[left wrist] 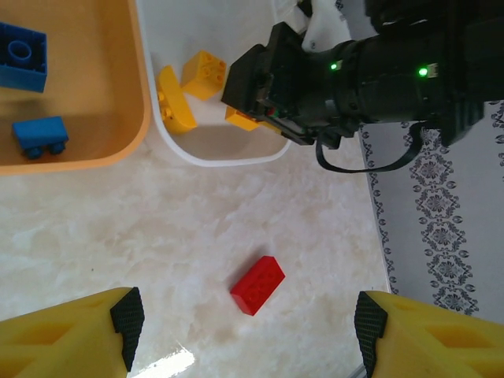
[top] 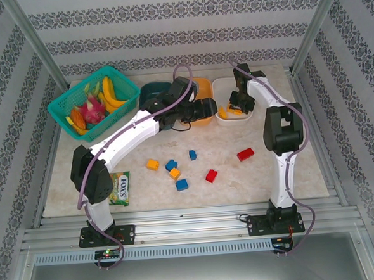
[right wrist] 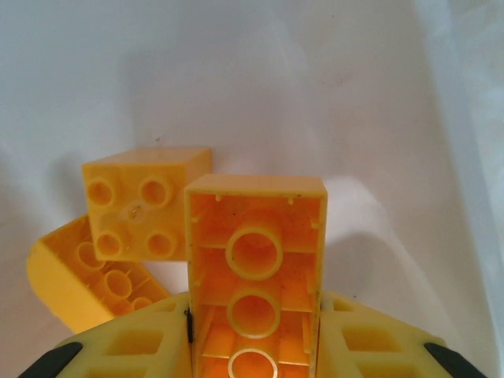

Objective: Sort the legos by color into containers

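My right gripper [top: 237,104] hangs over the white container [top: 224,87], shut on an orange-yellow lego [right wrist: 253,268]; its jaws [right wrist: 253,350] press on both sides of the brick. Two more yellow legos [right wrist: 146,206] lie in that bin below. My left gripper [top: 205,107] stands open beside the orange container [top: 202,85], which holds two blue legos [left wrist: 22,55]. A red lego [left wrist: 257,285] lies on the table ahead of its spread fingers [left wrist: 127,316]. Several red, blue and orange legos [top: 182,185] are loose mid-table. The dark teal container [top: 152,91] is partly behind the left arm.
A green mesh basket [top: 76,96] with toy fruit stands at the back left. A green snack packet [top: 119,187] lies by the left arm's base. The table's right edge [left wrist: 378,236] runs well away from the red lego [top: 245,154].
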You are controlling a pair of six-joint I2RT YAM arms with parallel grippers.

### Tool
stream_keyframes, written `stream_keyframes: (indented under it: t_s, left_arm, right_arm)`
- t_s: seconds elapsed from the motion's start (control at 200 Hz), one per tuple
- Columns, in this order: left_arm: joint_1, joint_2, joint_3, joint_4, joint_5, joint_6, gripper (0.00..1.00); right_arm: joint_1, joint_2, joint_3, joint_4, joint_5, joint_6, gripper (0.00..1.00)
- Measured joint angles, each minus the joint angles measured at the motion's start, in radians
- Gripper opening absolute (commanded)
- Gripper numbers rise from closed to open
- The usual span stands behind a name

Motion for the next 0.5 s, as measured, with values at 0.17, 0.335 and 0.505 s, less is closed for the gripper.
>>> stream_keyframes:
  t_s: [0.17, 0.335, 0.505]
  left_arm:
    - [0.000, 0.002, 0.006, -0.004, -0.026, 0.004, 0.74]
    - [0.000, -0.013, -0.008, -0.014, -0.050, 0.009, 0.74]
    - [0.000, -0.081, -0.071, -0.028, -0.069, 0.023, 0.74]
  right_arm:
    - [0.000, 0.035, 0.026, -0.024, -0.016, -0.003, 0.47]
    - [0.000, 0.035, 0.056, -0.033, -0.029, -0.011, 0.54]
    - [0.000, 0.000, 0.071, -0.037, -0.039, -0.010, 0.54]
